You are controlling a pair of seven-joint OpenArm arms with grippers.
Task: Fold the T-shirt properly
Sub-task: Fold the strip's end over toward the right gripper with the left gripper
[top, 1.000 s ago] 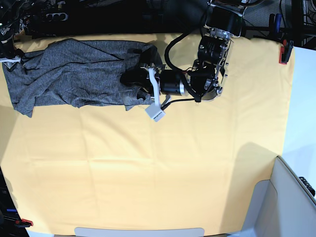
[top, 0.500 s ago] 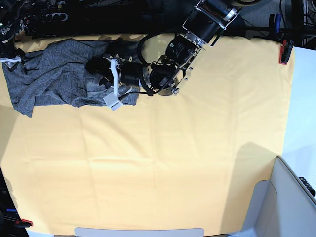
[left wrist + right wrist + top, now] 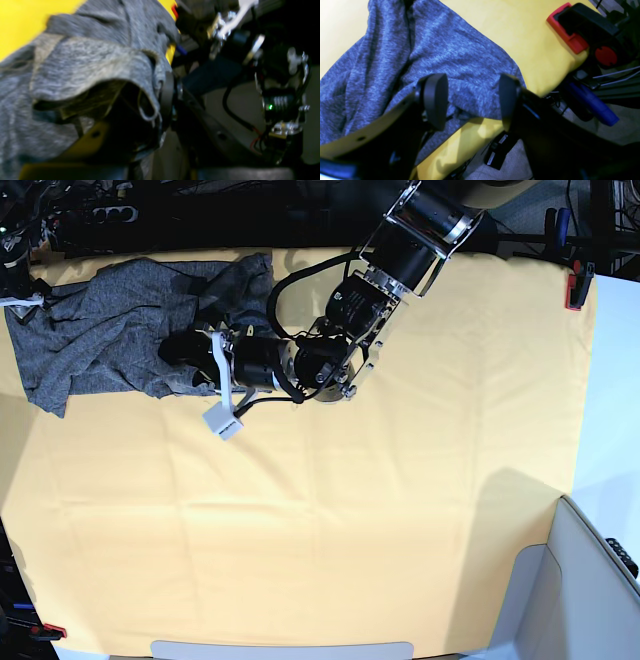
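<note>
Dragging leftward across the yellow cloth (image 3: 330, 520) over the last second, my left claw (image 3: 185, 352), clamped on a fold of the T-shirt (image 3: 90, 330), has drawn it over the shirt's middle, while my right claw (image 3: 470, 100) gapes empty over its edge beside the red clamp (image 3: 567, 32).

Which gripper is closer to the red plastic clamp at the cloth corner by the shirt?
Right. The right gripper hangs open over the grey knit T-shirt, close beside the clamp; the left gripper, shut on the T-shirt's middle, sits farther away.
</note>
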